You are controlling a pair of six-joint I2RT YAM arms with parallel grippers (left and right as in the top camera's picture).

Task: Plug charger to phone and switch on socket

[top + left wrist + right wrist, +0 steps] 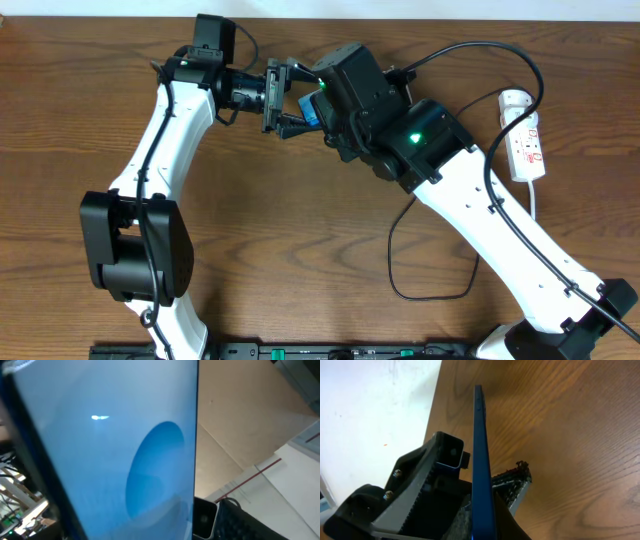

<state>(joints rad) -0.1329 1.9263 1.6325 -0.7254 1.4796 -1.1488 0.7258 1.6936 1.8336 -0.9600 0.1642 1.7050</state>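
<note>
The phone, with its cyan-blue screen, is held up above the table between the two arms (315,108). In the right wrist view it stands edge-on (479,435). My right gripper (486,462) is shut on it, one finger on each face. The screen fills the left wrist view (110,445), very close to the camera. My left gripper (303,100) is open, its fingers spread above and below the phone's end. The socket (527,140) lies at the right edge with the white adapter (513,98) on its far end. The black charger cable (470,48) runs under my right arm. Its plug tip is hidden.
The cable makes a loose loop on the table (432,262) beside the right arm. The socket's white cord (536,200) runs toward the front. A white wall lies beyond the table's far edge (380,410).
</note>
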